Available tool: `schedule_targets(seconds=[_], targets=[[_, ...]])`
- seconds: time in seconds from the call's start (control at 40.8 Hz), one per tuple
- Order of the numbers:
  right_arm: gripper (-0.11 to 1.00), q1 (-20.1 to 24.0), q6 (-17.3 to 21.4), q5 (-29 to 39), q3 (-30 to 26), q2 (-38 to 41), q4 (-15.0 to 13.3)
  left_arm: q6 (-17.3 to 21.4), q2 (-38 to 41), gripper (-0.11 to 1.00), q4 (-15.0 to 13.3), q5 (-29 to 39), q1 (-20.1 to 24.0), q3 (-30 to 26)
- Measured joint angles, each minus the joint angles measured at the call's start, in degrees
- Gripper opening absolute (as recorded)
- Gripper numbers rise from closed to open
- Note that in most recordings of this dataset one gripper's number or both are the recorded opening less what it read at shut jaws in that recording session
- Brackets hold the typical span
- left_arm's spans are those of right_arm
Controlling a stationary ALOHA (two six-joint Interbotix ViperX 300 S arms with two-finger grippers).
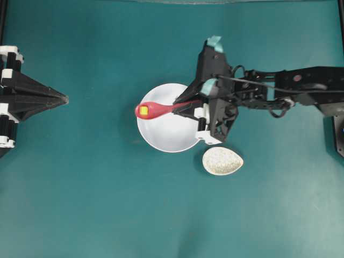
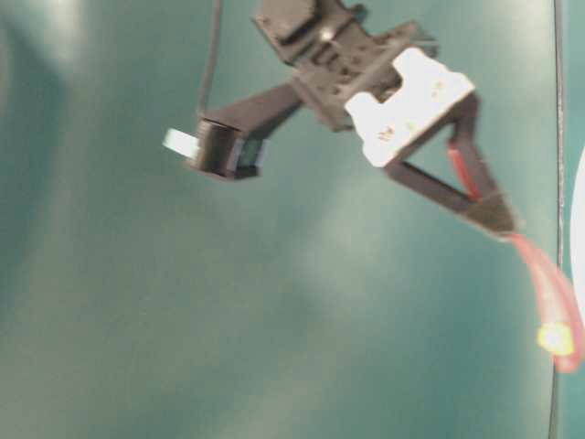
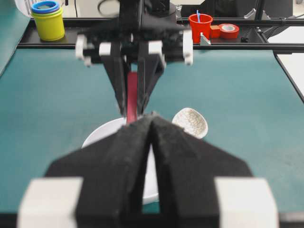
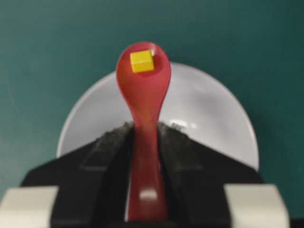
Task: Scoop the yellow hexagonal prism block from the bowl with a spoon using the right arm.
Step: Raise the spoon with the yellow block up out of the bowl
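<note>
The yellow hexagonal prism block (image 4: pixel 141 61) sits in the spoon (image 4: pixel 143 95) scoop at frame centre over the bowl (image 4: pixel 209 114), your right gripper (image 4: pixel 143 130) clamped on the handle, keeping it level so nothing spills.

1. Overhead view: bright and even, mostly sharp; the black right arm (image 1: pixel 279 88) lays a soft shadow on the teal tabletop (image 1: pixel 97 204).
2. Table-level view: soft and blurred overall; a pale glare patch sits at upper left, and the tiny yellow block (image 2: pixel 556 339) smears to a glow.
3. Left wrist view: the near black gripper fingers (image 3: pixel 123 161) are out of focus; the background shelf is crisper.
4. Right wrist view: the glossy pinkish-red spoon (image 4: pixel 144 104) carries a small highlight, perhaps from overhead lamps; the large white bowl (image 4: pixel 209 109) shows faint glare, foreground blurred.
</note>
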Motion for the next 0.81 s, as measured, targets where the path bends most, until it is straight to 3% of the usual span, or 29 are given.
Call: schedule_targets(seconds=[0.808], targets=[[0.23,-0.1,-0.1,0.3,1.2,-19.1,0.1,-0.2,-0.4,0.05,0.0,0.0,0.1,0.0]])
